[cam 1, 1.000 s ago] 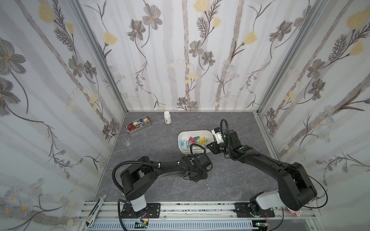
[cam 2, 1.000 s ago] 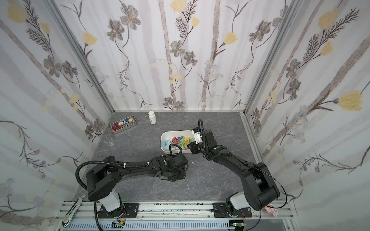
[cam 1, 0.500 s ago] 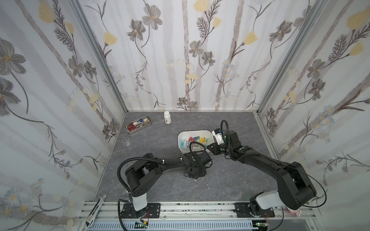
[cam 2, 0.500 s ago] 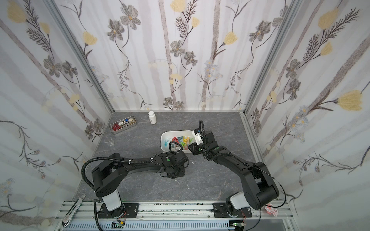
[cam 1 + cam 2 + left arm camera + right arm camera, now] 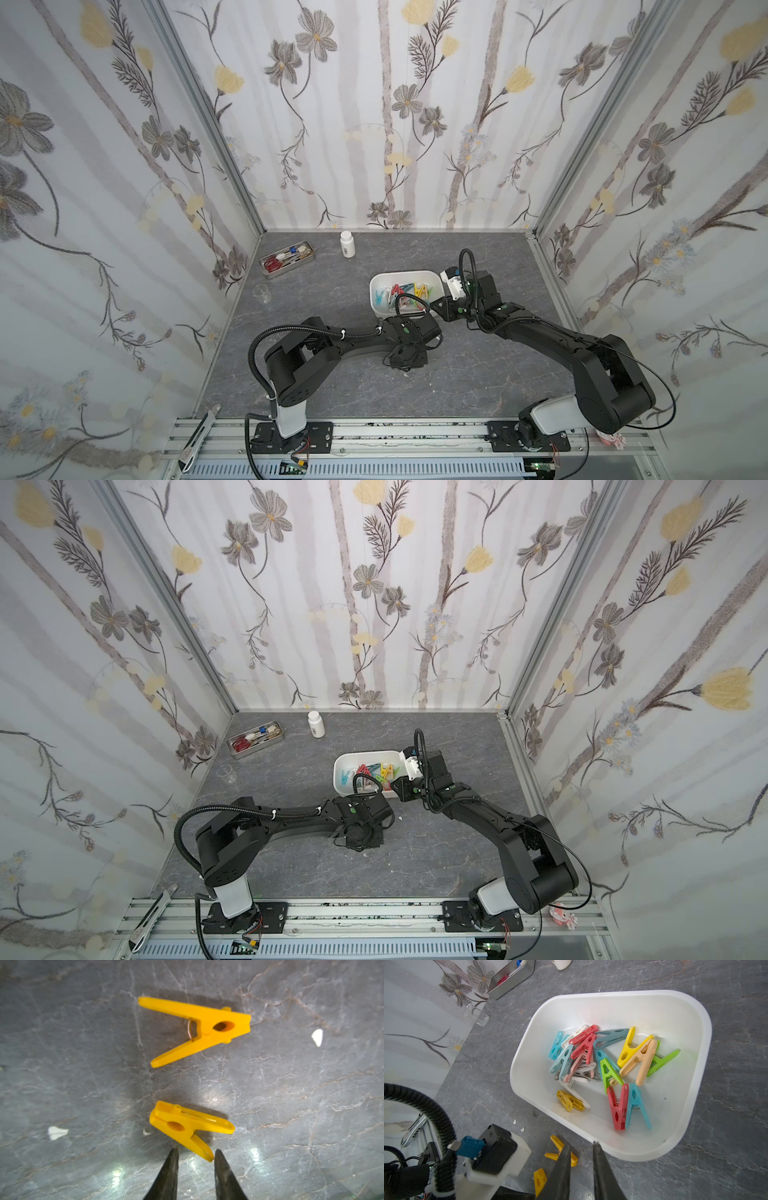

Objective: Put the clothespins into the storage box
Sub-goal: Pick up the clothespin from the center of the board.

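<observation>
L arm [image 5: 357, 332] shifted | L claw [image 5: 196, 1150] released, astride yel peg [image 5: 182, 1126] | R claw [image 5: 581, 1144] released, box [image 5: 705, 1022] rim

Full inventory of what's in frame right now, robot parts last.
table: one, grey marbled, floor of the cell
storage box: one, white, mid-table
clothespins in box: overlapping pile, no exact count; teal, red, green, yellow, peach, white, grey; inside the storage box
loose clothespins: two, yellow, on the table beside the box
metal tray: one, grey, far left corner, holding small tools
bottle: one, white, near the back wall
beaker: one, clear, left edge of the table
left hand: black fingers, narrowly open, tips either side of one loose clothespin's leg
right hand: black fingers, narrowly open, empty, at the box's near rim
</observation>
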`<action>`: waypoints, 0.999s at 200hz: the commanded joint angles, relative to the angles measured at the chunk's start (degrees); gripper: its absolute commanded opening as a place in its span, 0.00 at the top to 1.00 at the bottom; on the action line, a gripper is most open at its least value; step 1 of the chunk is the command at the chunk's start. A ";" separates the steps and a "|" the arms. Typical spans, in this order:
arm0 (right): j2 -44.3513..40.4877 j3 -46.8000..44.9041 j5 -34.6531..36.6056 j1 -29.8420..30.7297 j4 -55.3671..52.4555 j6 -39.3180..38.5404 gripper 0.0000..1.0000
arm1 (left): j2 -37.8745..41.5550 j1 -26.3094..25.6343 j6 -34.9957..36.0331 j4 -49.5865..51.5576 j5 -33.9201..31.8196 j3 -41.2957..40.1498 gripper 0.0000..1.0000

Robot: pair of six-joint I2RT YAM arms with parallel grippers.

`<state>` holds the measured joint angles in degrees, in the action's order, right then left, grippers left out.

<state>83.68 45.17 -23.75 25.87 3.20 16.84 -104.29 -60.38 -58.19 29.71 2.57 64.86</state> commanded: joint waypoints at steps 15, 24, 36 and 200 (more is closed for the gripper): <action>0.17 -0.17 -0.82 0.00 1.52 -0.33 0.78 | 1.52 0.13 1.33 2.35 -2.11 -0.79 0.72; 0.26 -0.17 -0.77 0.01 1.54 -0.40 0.78 | 1.68 0.15 1.42 2.62 -2.59 -0.88 0.72; 0.34 -0.13 -0.73 0.02 1.61 -0.37 0.78 | 1.58 0.17 1.34 2.63 -2.69 -0.53 0.71; 0.08 -1.47 -1.48 -0.11 2.44 -0.51 0.78 | -0.40 1.36 0.71 0.49 -1.02 -0.26 0.68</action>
<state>84.07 44.01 -24.32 25.80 3.92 16.86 -104.42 -58.72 -57.82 28.14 3.03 64.18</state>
